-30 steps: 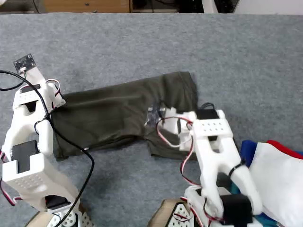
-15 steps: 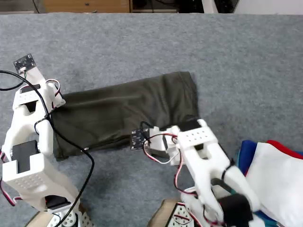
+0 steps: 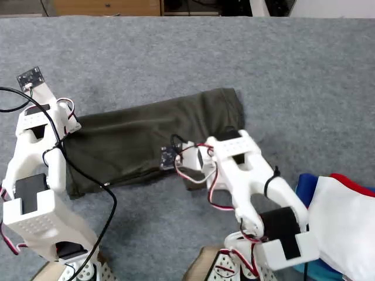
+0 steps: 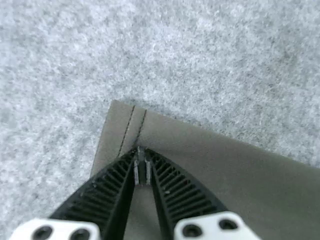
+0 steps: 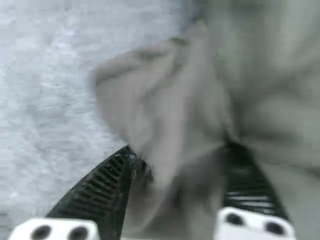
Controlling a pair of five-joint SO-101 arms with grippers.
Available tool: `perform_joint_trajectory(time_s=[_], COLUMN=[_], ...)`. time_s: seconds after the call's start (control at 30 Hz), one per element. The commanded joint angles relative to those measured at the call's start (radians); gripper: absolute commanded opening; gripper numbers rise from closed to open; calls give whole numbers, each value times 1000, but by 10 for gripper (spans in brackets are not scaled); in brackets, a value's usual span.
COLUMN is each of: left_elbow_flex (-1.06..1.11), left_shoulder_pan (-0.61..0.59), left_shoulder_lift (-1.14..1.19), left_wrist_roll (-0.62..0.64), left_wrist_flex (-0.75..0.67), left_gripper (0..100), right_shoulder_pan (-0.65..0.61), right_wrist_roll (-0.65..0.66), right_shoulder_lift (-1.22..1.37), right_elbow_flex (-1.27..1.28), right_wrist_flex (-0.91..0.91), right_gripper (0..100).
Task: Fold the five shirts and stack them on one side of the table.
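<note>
Dark olive fabric shirt, spread half-folded across grey felt table. Hemmed far corner pinched tight in left gripper; bunched near edge between closing right gripper jaws.

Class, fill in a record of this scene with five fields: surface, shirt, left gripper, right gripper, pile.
surface: grey felt table
shirt: olive shirt, partly folded, lying flat across the middle
left gripper: left gripper shut on the olive shirt's stitched corner
right gripper: right gripper has a bunch of the olive shirt's near edge between its fingers
pile: pile of folded shirts beside the right arm, white on top, red and blue edges under it
</note>
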Motion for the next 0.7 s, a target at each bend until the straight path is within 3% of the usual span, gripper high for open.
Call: perform_joint_trajectory(time_s=[0.0,0.37,0.67], left_elbow_flex=[-43,-44,-46], left_shoulder_pan=[-11,-11,-11], left_shoulder_lift=[-5,-5,-5], left_wrist_roll=[3,3,3], left_wrist_flex=[-12,-12,-12], left_gripper=[19,19,19], right_shoulder_pan=[18,45,16], right_wrist_roll=[5,5,32], right_shoulder_lift=[39,47,102], right_elbow_flex=[-21,-303,-509], right_wrist_flex=[9,147,152], right_gripper=[32,4,4])
